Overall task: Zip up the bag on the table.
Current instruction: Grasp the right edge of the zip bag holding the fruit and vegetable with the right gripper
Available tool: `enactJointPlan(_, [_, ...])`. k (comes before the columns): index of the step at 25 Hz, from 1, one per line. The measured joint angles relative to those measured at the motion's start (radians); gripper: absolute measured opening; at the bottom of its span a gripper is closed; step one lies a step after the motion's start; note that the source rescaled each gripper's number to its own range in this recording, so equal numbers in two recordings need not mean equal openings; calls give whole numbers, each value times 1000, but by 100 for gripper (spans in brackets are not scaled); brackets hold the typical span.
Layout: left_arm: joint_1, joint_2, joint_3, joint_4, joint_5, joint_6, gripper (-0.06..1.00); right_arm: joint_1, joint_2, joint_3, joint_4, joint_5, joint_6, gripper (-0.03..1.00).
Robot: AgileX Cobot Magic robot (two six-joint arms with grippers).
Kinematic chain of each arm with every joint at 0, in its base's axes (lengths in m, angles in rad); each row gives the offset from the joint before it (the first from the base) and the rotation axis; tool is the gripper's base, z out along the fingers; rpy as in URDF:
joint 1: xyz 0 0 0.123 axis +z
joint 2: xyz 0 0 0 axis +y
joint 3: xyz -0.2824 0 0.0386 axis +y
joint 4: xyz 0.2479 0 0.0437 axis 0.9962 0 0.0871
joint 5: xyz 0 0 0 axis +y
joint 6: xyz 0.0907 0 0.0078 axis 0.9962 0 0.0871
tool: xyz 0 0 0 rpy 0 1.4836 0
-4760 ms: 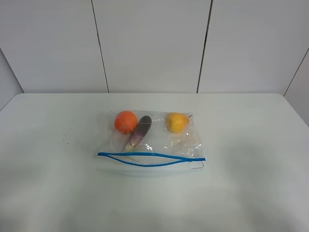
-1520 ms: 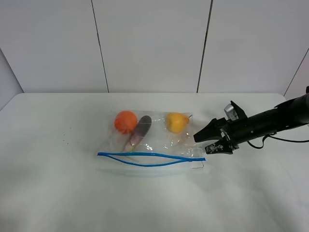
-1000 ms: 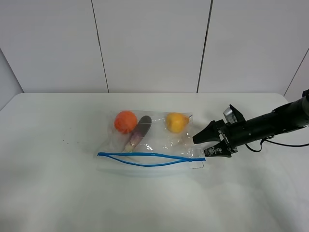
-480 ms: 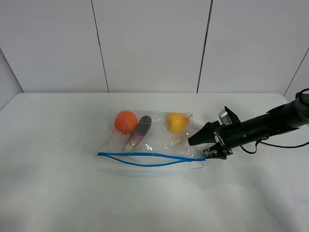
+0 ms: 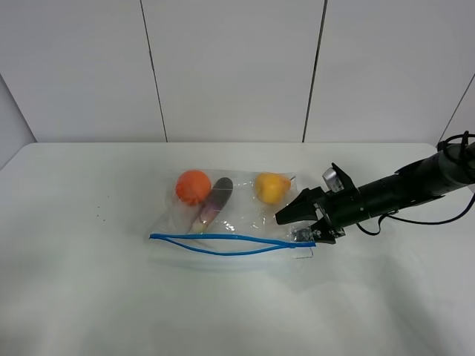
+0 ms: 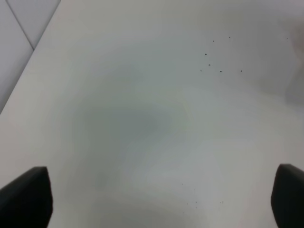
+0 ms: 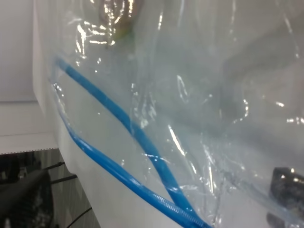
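The bag point(image 5: 230, 219) lies flat mid-table point(image 5: 89, 297), clear, holding an orange, a purple and a yellow piece of produce. Its blue zipper strip point(image 5: 223, 243) runs along the near edge, and the two blue tracks bow apart in the middle. My right gripper point(image 5: 291, 227) is open, its jaws spread at the bag's right end, over the zipper's right tip. The right wrist view shows the two blue tracks point(image 7: 142, 142) close up under crinkled plastic, with one dark fingertip point(image 7: 286, 190) beside them. My left gripper point(image 6: 156, 194) is open over bare table and does not show in the exterior high view.
The right arm point(image 5: 401, 189) reaches in from the right edge, low over the table, with a cable behind it. A few dark specks point(image 6: 216, 61) mark the table on the left. A white panelled wall point(image 5: 230, 67) stands behind the table's far edge.
My right gripper has moved left and well down, from out of view to the bag's right end at the zipper's tip. The bag has not moved.
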Motion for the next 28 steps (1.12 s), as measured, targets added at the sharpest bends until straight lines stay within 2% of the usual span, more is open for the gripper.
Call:
enactJointPlan(4, [0, 0, 0, 0, 0, 0, 100, 0, 0, 0, 0, 0, -1, 100])
enactJointPlan(6, [0, 0, 0, 0, 0, 0, 100, 0, 0, 0, 0, 0, -2, 97])
enactJointPlan(12, [0, 0, 0, 0, 0, 0, 100, 0, 0, 0, 0, 0, -3, 63])
enactJointPlan(15, [0, 0, 0, 0, 0, 0, 100, 0, 0, 0, 0, 0, -3, 51])
enactJointPlan(22, [0, 0, 0, 1, 0, 0, 100, 0, 0, 0, 0, 0, -3, 38])
enactJointPlan(28, [0, 0, 0, 1, 0, 0, 100, 0, 0, 0, 0, -1, -3, 20])
